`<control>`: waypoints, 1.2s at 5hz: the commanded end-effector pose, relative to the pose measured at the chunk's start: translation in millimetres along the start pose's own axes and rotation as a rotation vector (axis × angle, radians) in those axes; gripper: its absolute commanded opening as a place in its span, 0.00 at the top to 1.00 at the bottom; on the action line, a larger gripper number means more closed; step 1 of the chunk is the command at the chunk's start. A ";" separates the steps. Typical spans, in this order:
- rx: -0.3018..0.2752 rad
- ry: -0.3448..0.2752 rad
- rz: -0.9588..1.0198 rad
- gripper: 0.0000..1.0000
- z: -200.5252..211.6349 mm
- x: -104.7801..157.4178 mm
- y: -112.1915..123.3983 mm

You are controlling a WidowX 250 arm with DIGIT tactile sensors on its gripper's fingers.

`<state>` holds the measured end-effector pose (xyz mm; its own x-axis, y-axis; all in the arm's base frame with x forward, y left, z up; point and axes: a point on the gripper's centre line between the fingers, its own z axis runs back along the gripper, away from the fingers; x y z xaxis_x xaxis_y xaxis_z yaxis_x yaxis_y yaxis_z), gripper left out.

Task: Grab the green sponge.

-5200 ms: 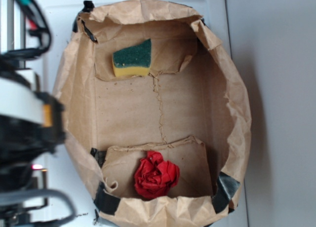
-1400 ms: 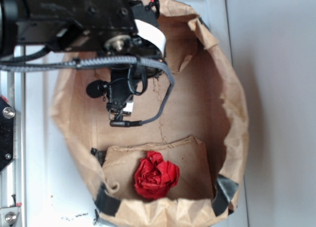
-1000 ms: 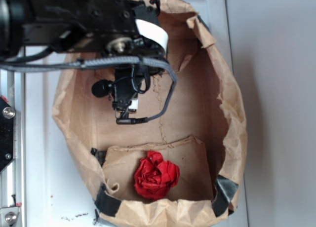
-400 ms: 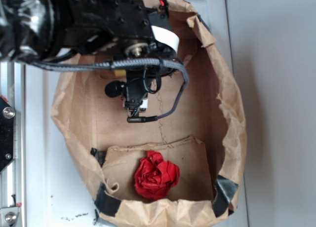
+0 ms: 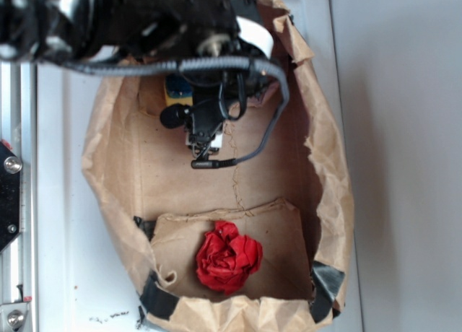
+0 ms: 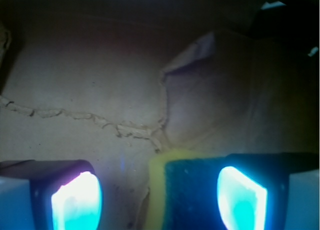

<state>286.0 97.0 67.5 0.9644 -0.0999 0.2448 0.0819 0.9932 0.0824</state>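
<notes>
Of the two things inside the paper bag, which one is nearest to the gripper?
The green sponge, right at the gripper; the red paper ball lies at the bag's opposite end.

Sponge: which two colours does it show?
Dark green top with a yellow edge: sponge, clearest in the wrist view.

Exterior view bright, arm blurred; wrist view dim, claw (image 6: pixel 159 200) pads glaring cyan.

Creased matt brown paper bag (image 5: pixel 328 173)
</notes>
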 end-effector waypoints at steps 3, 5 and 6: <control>-0.021 -0.047 0.041 0.00 38.8 -3.9 39.9; 0.025 -0.064 0.050 0.00 23.1 -10.1 41.5; 0.058 -0.077 0.047 0.00 13.4 -10.1 37.3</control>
<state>268.4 127.2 58.9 0.9639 -0.0700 0.2569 0.0492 0.9950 0.0866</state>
